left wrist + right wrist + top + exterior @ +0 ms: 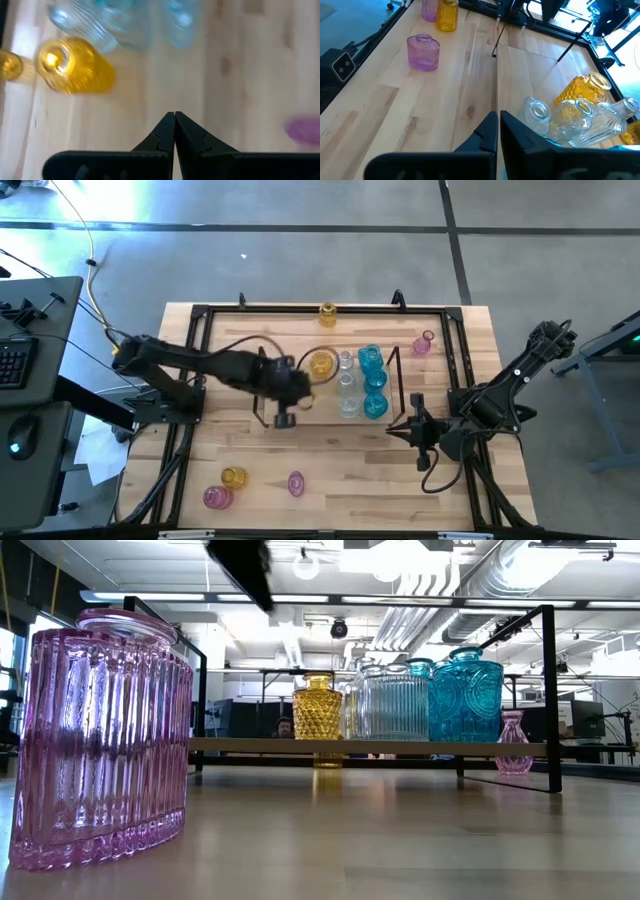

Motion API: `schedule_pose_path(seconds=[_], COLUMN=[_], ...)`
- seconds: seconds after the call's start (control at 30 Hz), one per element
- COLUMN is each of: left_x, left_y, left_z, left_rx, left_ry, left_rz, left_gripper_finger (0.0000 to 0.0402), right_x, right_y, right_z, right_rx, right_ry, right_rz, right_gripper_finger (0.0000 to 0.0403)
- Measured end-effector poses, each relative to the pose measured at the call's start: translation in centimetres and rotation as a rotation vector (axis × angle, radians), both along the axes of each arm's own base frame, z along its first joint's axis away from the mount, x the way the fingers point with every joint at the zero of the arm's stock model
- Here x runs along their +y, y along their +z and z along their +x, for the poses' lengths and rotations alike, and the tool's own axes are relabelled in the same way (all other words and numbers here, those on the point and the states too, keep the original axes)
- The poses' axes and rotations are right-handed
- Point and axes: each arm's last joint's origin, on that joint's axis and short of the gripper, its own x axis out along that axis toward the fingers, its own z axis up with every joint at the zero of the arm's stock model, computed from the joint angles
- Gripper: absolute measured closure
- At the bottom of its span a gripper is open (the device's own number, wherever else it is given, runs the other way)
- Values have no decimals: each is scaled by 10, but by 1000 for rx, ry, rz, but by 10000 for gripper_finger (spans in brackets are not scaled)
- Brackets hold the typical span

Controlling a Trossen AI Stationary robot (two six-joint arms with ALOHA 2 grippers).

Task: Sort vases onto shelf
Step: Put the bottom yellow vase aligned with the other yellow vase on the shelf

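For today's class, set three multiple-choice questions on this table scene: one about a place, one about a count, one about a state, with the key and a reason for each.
1. Where does the amber vase on the shelf stand?
A. at the left end of the row of vases
B. between the blue ones
C. off the shelf, near the front edge of the table

2. How many pink vases show in the high view?
A. one
B. three
C. five

3. How is the left pincer?
A. open over a vase
B. shut on a vase
C. shut, holding nothing

Key: 1 A, the clear vases and blue vases lie to its right. 2 B, two pink vases near the front edge and one right of the shelf. 3 C, in the left wrist view its tips meet with only bare wood beyond them.
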Motion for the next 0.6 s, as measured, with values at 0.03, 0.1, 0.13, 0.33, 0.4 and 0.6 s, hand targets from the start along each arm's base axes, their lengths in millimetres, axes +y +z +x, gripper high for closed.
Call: schedule_pose_path(seconds=[0.03, 0.1, 0.13, 0.33, 0.4, 0.6], left_x=[-8, -22, -28, -62, -74, -113], left_y=[6, 18, 23, 47, 50, 49], left_z=[-6, -19, -25, -60, -71, -101], left_rx=[20, 58, 79, 177, 215, 334], left_ry=[-10, -21, -22, -11, -13, 41], left_rz=[-1, -7, -10, -33, -44, -190], left_gripper_finger=[401, 401, 401, 401, 401, 401], right_x=[0, 0, 0, 0, 0, 0], right_y=[0, 0, 0, 0, 0, 0], right_z=[0, 0, 0, 0, 0, 0], right_rx=[0, 0, 1, 0, 0, 0], right_ry=[0, 0, 0, 0, -1, -3], right_rz=[0, 0, -1, 0, 1, 5], right_gripper_finger=[403, 403, 403, 403, 403, 403])
